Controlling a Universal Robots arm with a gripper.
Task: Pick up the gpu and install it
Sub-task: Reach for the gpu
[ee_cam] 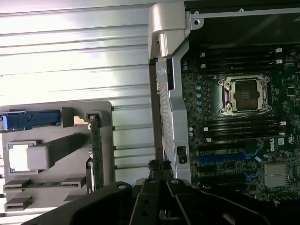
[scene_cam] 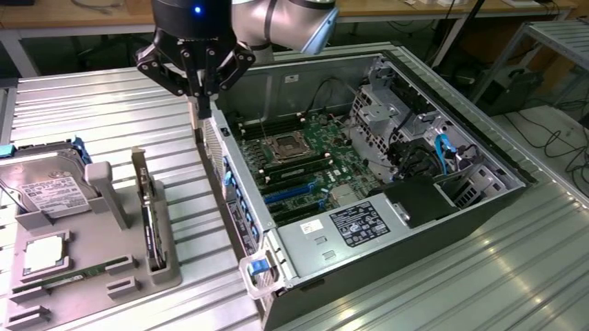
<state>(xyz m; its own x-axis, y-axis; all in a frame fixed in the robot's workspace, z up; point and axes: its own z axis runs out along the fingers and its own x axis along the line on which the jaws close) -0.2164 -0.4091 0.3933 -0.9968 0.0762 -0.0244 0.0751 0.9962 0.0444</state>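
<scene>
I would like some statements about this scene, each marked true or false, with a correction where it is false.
1. The gpu stands on edge in the grey holder. True.
2. The claw grips the gpu. False: the claw is shut, apart from the gpu, over the rim of the case.
3. The case is open and shows the motherboard. True.
4. The hard drive lies inside the case. False: it lies in the holder.
</scene>
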